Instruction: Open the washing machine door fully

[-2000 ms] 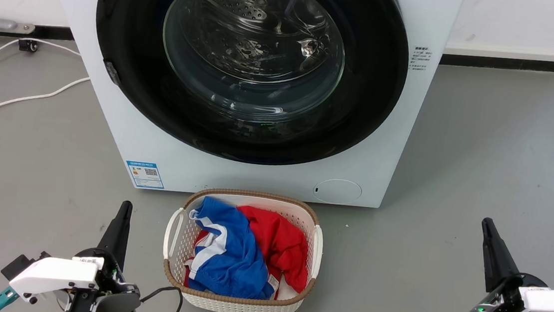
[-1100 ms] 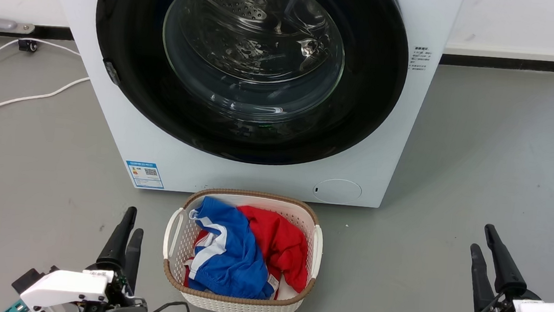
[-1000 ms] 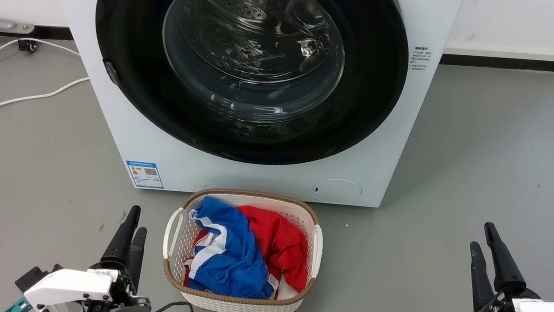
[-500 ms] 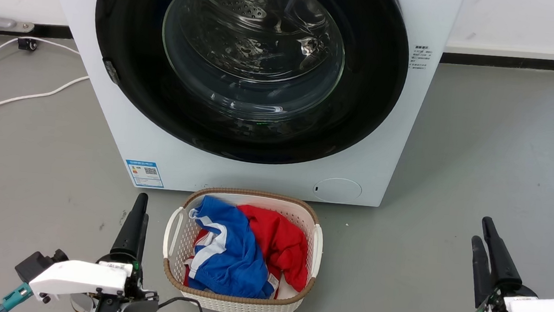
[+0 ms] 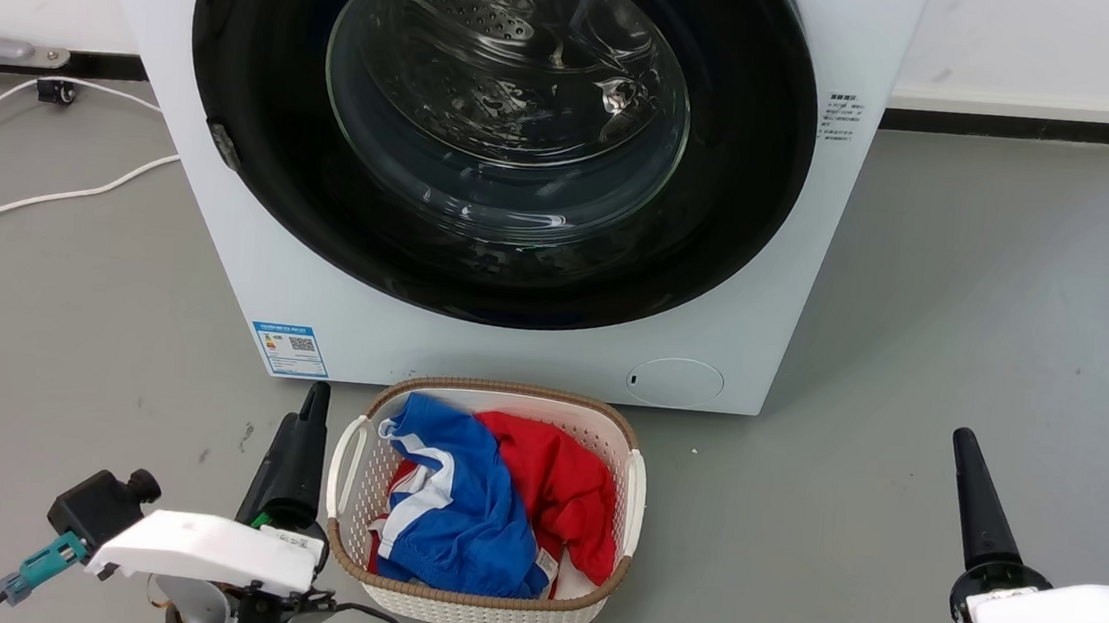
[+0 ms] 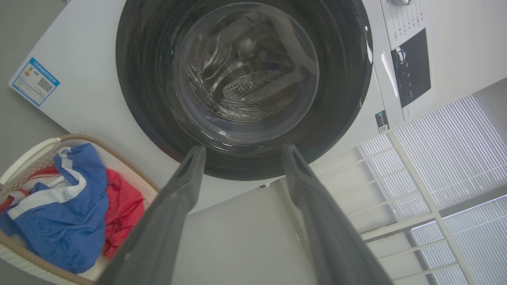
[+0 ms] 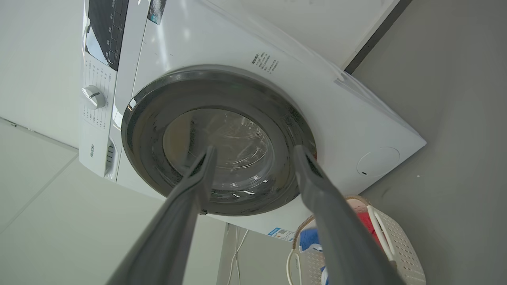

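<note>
Glossy black rings the washing machine door [image 5: 503, 116], which lies shut and flush against the front of the washing machine [image 5: 247, 275]. It covers nearly the whole width of that front. Through its bulging clear glass I see the perforated steel drum inside the machine.

My left hand [image 5: 310, 411] hovers above the grey floor [image 5: 966, 317] in front of the machine, toward its left corner, and touches nothing. In my left wrist view its two dark fingers stand apart, with the door's lower rim showing in the gap between them. My right hand [image 5: 965, 463] hangs in front of the machine too, out beyond its right corner and well clear of it. Its fingers are likewise spread and hold nothing, with the door's glass framed between them in my right wrist view.

A white basket [image 5: 497, 392] with a brown woven rim sits on the floor just in front of the machine, below the door. It holds a blue garment [image 5: 457, 504] and a red garment [image 5: 559, 493]. Low on the machine's front, a blue label [image 5: 290, 349] is stuck near its left corner and a round flap [image 5: 675, 381] sits near its right corner. A white cable [image 5: 43, 196] trails across the floor to the left of the machine.
</note>
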